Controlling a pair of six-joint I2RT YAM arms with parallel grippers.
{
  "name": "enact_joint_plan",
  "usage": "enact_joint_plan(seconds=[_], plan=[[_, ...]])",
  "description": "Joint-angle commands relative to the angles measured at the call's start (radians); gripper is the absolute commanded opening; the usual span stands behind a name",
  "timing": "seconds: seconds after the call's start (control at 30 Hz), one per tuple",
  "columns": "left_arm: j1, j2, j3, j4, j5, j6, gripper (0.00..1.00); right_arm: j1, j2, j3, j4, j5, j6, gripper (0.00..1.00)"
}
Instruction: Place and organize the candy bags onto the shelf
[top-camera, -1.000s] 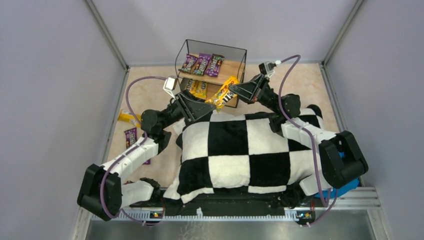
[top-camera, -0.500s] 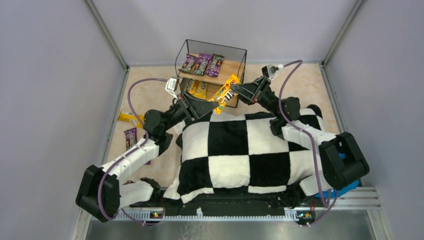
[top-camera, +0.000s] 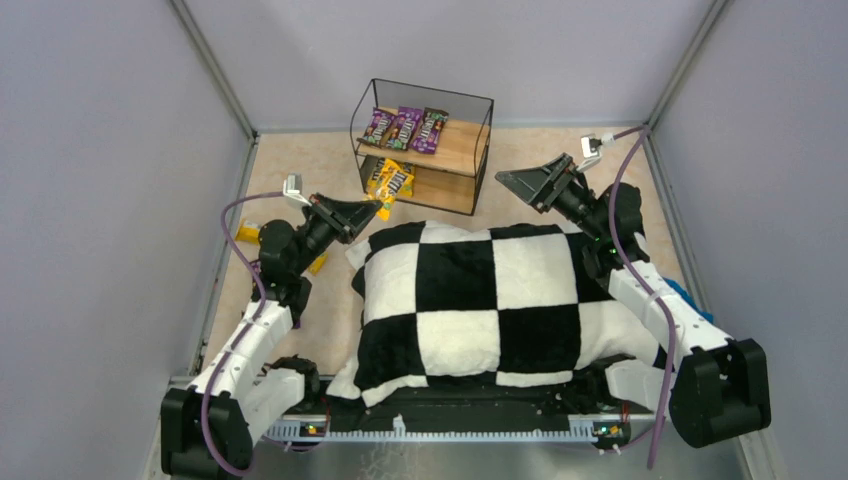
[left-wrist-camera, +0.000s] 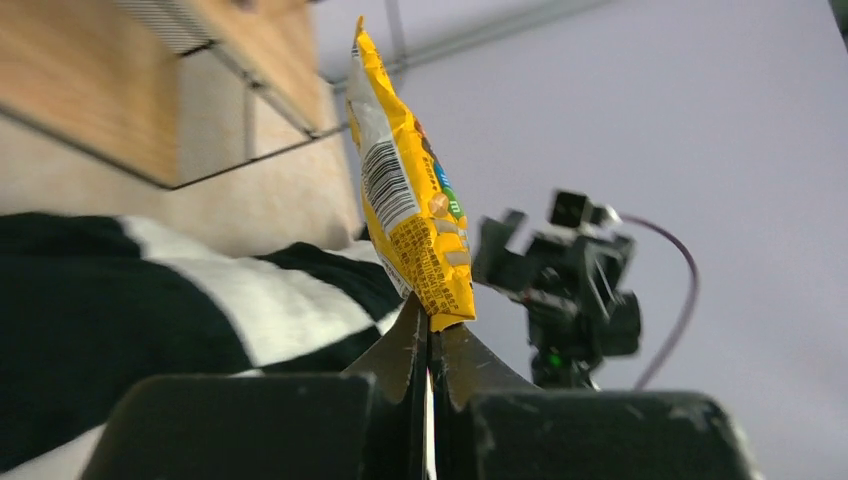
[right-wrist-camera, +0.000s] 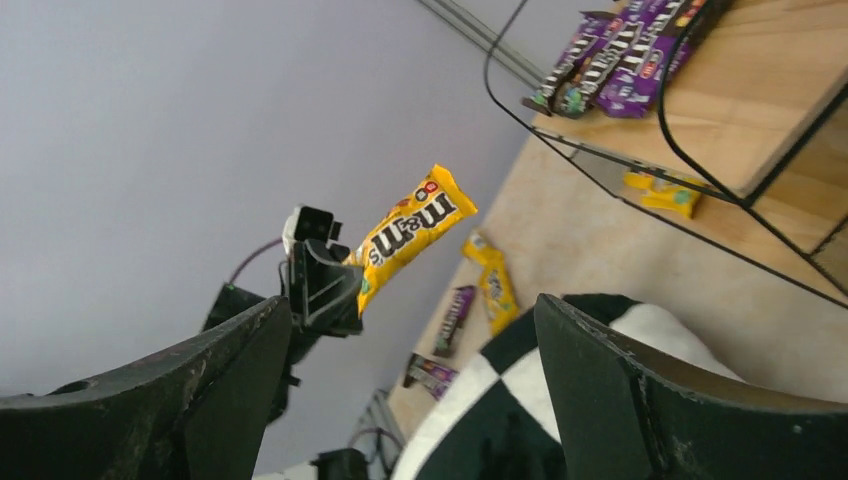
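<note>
Between the matte black fingers of the left gripper (left-wrist-camera: 430, 335), in the left wrist view, a yellow candy bag (left-wrist-camera: 410, 200) is clamped by its crimped lower edge. It stands nearly upright in the air, glossy, with its barcode side showing. Behind it lie the soft folds of a black-and-white checkered cushion (left-wrist-camera: 150, 290). At upper left is a light wooden board of the shelf (left-wrist-camera: 90, 100), edged by thin black wire.

From the right wrist, the right gripper (right-wrist-camera: 412, 310) has its two broad dark fingers spread wide with nothing between them. Through the gap, the held bag shows its printed face. On the shelf's upper board three purple candy bags (right-wrist-camera: 620, 50) lie side by side, and a yellow packet (right-wrist-camera: 665, 190) lies on the lower board. Several loose bags (right-wrist-camera: 495, 290), yellow and purple, lie flat on the beige, marbled tabletop (right-wrist-camera: 600, 250).

From above, the shelf stands at the far middle of the tabletop. The left gripper is near its front left corner, and the right gripper is well apart to its right. The cushion covers the near middle.
</note>
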Motion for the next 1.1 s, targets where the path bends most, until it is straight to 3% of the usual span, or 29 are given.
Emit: enact_joint_plan(seconds=[0.0,0.13,0.3,0.43,0.63,0.77,1.07], plan=[[0.090,0.036,-0.044,-0.098,-0.002,-0.098,0.00,-0.002,-0.074,0.098,-0.347,-0.001,-0.343,0.91],[0.116,0.207,-0.047,0.025,-0.031,-0.148,0.00,-0.003,-0.089,0.151,-0.459,-0.001,-0.441,0.91],[0.136,0.568,0.130,0.162,0.069,-0.190,0.00,-0.001,-0.102,0.143,-0.440,-0.015,-0.439,0.92],[0.092,0.757,0.215,0.325,0.010,-0.282,0.00,0.006,-0.111,0.161,-0.470,-0.002,-0.478,0.92],[-0.024,0.909,0.338,0.332,-0.137,-0.299,0.00,0.022,-0.109,0.194,-0.513,0.022,-0.518,0.93],[-0.073,1.040,0.384,0.472,-0.234,-0.356,0.00,0.038,-0.098,0.201,-0.510,0.024,-0.520,0.93],[-0.099,1.176,0.402,0.547,-0.452,-0.384,0.00,0.050,-0.094,0.208,-0.524,0.045,-0.542,0.93]])
